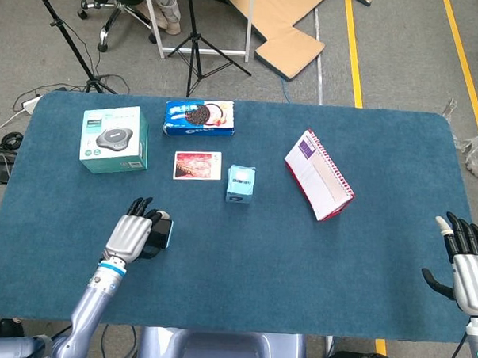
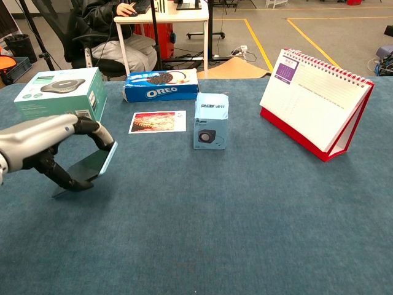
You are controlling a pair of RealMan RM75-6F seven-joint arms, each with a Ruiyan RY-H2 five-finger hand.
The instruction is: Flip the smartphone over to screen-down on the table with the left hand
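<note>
While tilted up on edge at lower left of frame, smartphone [image 2: 92, 166] held by left hand [image 2: 46, 147], fingers over top edge, thumb beneath. Right hand [image 1: 467, 268] lower right, fingers spread, holding nothing.

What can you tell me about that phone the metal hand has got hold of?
The smartphone is a thin dark slab with a glossy black face and a light blue edge. The left hand holds it near the table's front left, fingers curled over its upper edge and the thumb beneath. It is tilted up steeply, with its lower end close to the blue cloth; whether that end touches is unclear. In the head view the hand hides most of it.
</note>
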